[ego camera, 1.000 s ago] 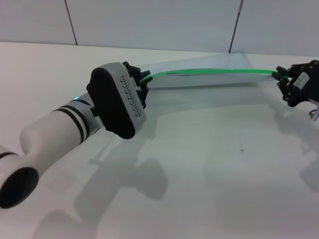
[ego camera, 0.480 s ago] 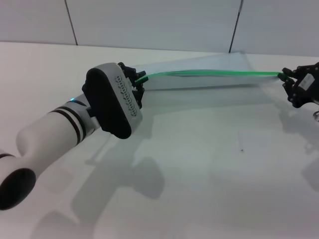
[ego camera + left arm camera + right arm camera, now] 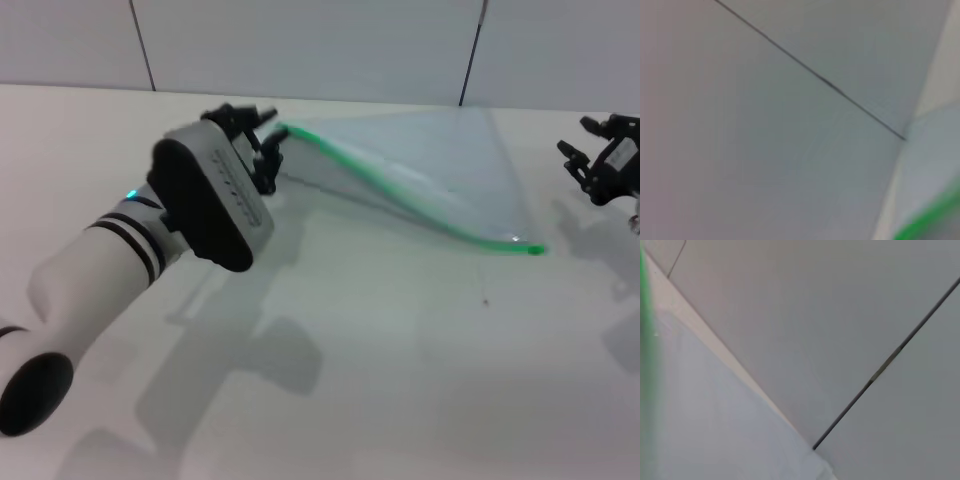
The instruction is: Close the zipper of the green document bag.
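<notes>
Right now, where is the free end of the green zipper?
In the head view the zipper ends on the table right of centre, apart from the right gripper; its other end is at the left gripper.

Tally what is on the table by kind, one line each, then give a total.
Green document bag: 1, lying on the table, its zipper strip along one edge
Grippers: 2, the left gripper at the bag's near-left corner, the right gripper apart from the bag's other end
Total: 3
</notes>
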Controlling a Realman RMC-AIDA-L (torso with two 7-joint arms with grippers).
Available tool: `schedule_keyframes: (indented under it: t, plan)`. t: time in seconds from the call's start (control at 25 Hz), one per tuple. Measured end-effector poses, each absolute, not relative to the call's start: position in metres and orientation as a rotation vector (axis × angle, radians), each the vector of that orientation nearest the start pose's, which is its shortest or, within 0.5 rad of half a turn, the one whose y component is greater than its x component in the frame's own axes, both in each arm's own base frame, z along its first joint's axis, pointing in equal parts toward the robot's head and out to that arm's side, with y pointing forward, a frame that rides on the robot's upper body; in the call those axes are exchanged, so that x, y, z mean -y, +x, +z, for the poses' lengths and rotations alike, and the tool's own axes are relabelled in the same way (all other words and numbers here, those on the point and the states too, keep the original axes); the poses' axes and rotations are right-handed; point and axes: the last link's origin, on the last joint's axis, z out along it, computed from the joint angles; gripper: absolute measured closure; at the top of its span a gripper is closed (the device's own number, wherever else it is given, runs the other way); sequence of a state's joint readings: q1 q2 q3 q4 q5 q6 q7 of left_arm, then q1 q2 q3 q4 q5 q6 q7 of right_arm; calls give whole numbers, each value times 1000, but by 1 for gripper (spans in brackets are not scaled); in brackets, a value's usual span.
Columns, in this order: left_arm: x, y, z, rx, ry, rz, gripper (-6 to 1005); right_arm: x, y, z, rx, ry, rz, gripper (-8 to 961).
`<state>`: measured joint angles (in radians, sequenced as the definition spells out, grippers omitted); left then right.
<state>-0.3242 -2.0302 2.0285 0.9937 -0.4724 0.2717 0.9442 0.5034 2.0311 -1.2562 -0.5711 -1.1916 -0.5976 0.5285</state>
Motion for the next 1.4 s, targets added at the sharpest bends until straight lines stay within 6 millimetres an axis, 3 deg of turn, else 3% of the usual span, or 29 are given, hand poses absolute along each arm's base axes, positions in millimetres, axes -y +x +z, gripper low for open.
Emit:
schedule_keyframes:
  t: [0.28, 0.6, 0.92, 1.2, 1.4]
  plan:
    - [-375, -214, -48, -265, -1920, -51, 803, -411, 293, 3, -38, -2124, 96, 549]
    - [-381, -218, -32, -106, -1797, -190, 437, -402, 268, 8, -9, -2063, 366, 323]
    - [-384, -217, -25, 116, -1717, -518, 140, -399, 251, -12, -60, -1984, 509, 327]
    - [-391, -220, -25, 247, -1717, -657, 133, -400, 234, -29, -72, -1929, 557, 325]
    - [-387, -226, -24, 240, -1705, -717, 137, -398, 227, -34, -98, -1873, 589, 327]
